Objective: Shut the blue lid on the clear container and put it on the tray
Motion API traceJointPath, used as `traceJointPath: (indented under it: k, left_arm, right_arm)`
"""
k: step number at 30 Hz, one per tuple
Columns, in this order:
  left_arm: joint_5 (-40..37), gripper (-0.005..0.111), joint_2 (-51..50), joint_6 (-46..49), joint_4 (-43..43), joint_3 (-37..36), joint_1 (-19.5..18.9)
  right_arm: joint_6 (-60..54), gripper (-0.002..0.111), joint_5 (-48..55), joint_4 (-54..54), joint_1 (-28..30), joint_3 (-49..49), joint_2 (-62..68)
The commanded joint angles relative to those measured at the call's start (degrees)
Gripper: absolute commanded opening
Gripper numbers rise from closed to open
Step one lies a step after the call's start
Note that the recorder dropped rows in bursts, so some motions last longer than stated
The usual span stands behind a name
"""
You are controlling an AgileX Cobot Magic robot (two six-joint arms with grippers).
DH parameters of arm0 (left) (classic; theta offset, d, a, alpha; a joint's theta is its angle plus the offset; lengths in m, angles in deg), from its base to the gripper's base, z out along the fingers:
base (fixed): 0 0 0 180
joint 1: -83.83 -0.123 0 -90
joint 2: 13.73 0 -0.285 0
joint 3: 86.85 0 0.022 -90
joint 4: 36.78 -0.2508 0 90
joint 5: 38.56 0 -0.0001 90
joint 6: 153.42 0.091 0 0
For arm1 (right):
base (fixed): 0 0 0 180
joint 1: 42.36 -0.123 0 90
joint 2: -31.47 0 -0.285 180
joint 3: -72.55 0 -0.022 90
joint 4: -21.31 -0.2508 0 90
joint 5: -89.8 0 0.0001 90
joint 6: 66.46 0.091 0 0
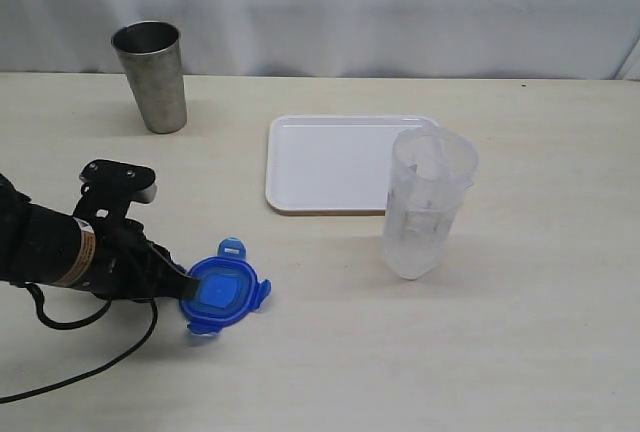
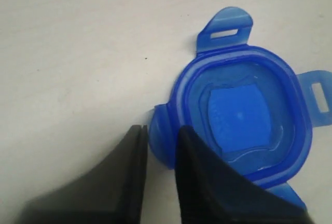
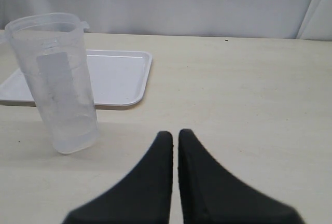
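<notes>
The blue lid (image 1: 225, 292) lies on the table at the front left; no label shows on its upper face. My left gripper (image 1: 185, 290) is closing on the lid's near edge flap. In the left wrist view the lid (image 2: 238, 115) fills the right side of the frame, and that flap sits between the fingers of the left gripper (image 2: 160, 130). The clear container (image 1: 428, 202) stands upright and uncovered on the table, just in front of the tray's (image 1: 330, 157) right corner. My right gripper (image 3: 175, 133) is shut on nothing, with the container (image 3: 59, 84) and tray (image 3: 119, 73) ahead of it. The exterior view does not show it.
A grey steel cup (image 1: 152, 75) stands upright at the back left. A black cable (image 1: 90, 352) trails from my left arm across the table's front left. A white curtain backs the table.
</notes>
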Motion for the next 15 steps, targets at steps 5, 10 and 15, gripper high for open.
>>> traceJointPath:
  k: [5, 10, 15]
  left_arm:
    - [-0.02, 0.019, -0.73, 0.82, -0.78, 0.13, -0.23]
    - [1.58, 0.015, -0.73, 2.27, -0.78, 0.13, -0.23]
    - [1.37, 0.0, -0.61, 4.75, -0.89, 0.13, -0.23]
  right_arm:
    - [0.11, 0.004, -0.07, -0.18, 0.25, -0.13, -0.2]
    - [0.11, 0.004, -0.07, -0.18, 0.25, -0.13, -0.2]
    - [0.11, 0.004, -0.07, -0.18, 0.25, -0.13, -0.2]
